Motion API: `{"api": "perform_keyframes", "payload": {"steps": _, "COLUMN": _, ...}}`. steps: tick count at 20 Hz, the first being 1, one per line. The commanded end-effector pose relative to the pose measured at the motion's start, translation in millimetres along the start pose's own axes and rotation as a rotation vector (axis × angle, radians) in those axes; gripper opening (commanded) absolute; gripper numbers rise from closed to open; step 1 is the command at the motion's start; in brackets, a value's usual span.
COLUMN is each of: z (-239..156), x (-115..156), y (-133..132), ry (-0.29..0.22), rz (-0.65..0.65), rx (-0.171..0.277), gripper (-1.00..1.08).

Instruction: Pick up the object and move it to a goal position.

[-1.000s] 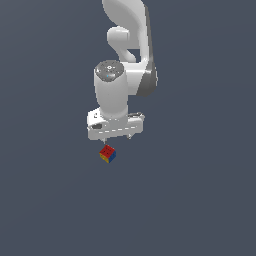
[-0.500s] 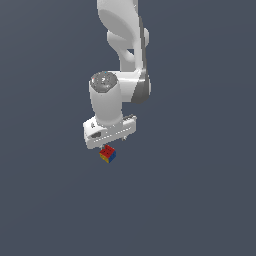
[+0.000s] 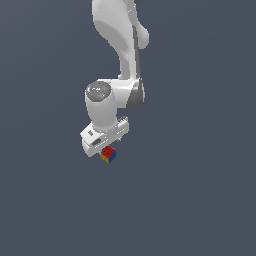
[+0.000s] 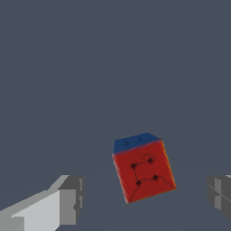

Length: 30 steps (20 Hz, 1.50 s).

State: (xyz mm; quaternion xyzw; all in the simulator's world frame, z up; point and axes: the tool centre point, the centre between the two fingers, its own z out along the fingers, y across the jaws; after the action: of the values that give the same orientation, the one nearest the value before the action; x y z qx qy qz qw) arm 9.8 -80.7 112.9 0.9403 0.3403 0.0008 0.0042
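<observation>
Arm: a white Franka Panda arm is seen descending from the upper edge of the exterior view, with a dark grey joint section near the wrist.
Wrist housing: a white cylindrical housing with a grey circular cap is positioned directly above the claw body.
Gripper: the gripper is shown as a white rectangular body angled across the exterior view, directly above the cube.
Fingers: two grey fingers are visible in the wrist view, one on each side of the cube.
Claw state: the fingers are held wide apart; a clear gap is seen between each finger and the cube, and no contact is shown.
Object: a small puzzle cube with red, blue and yellow faces is seen in the exterior view, partly hidden beneath the gripper body.
Object, wrist view: the puzzle cube is shown with a red face towards the camera, bearing dark lines and dots, and a blue face adjoining it.
Object orientation: the cube is seen rotated relative to the line between the fingers, so that its faces are not square to them.
Object location: the cube is located between the two fingers, nearer to neither by a clear margin.
Surface: a uniform dark grey-blue surface fills both views; whether the cube rests on it cannot be told.
</observation>
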Motion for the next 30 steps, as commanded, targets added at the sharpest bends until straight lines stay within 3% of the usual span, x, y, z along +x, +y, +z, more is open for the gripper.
{"api": "perform_keyframes", "payload": {"steps": 1, "z": 6.9, "x": -3.1, "y": 2.8, "ry": 0.0, "rz": -0.063, "rx": 0.002, "gripper": 1.0}}
{"api": "perform_keyframes", "payload": {"steps": 13, "z": 27.2, "x": -12.6, "y": 10.4, "ry": 0.002, "rz": -0.246, "rx": 0.007, "gripper": 1.0}}
{"api": "perform_keyframes", "payload": {"steps": 23, "z": 32.9, "x": -13.9, "y": 11.2, "ry": 0.002, "rz": -0.265, "rx": 0.008, "gripper": 1.0}}
{"api": "perform_keyframes", "payload": {"steps": 30, "z": 65.0, "x": -14.6, "y": 10.0, "ry": 0.002, "rz": -0.268, "rx": 0.008, "gripper": 1.0}}
